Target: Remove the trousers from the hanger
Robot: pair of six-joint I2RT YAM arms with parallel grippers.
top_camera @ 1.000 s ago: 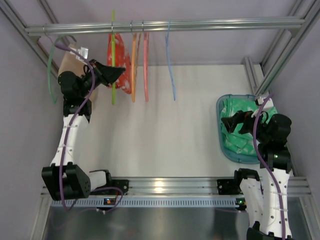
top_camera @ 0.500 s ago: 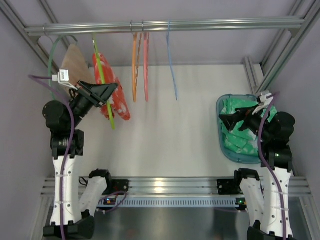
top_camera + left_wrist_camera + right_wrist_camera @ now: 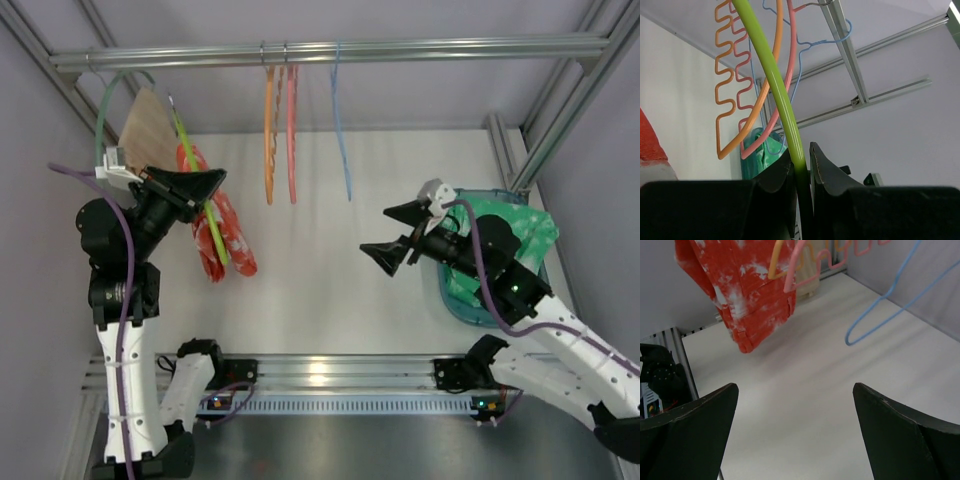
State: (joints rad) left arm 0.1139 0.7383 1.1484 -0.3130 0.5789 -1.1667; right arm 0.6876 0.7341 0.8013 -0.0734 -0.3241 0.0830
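Observation:
My left gripper (image 3: 207,188) is shut on the lime hanger (image 3: 198,185), which it holds tilted below the rail at the left. The red-orange trousers (image 3: 227,235) with white splotches hang from the hanger's lower part. In the left wrist view the hanger (image 3: 775,75) runs up from between the closed fingers of the left gripper (image 3: 800,156), and only a red edge of the trousers (image 3: 647,145) shows. My right gripper (image 3: 387,234) is open over the middle of the table, pointing left. In its wrist view the right gripper (image 3: 795,387) holds nothing, and the trousers (image 3: 740,285) hang ahead of it, well apart.
An orange hanger (image 3: 268,130), a pink hanger (image 3: 292,130) and a blue hanger (image 3: 342,130) hang from the metal rail (image 3: 420,47). A pale green hanger (image 3: 100,135) and a tan garment (image 3: 148,122) are at the far left. A teal basket (image 3: 447,298) with green-white cloth stands right.
The left gripper has carried the hanger and trousers off the rail, leftward and nearer. The right arm has swung from over the basket toward the table's middle, still open.

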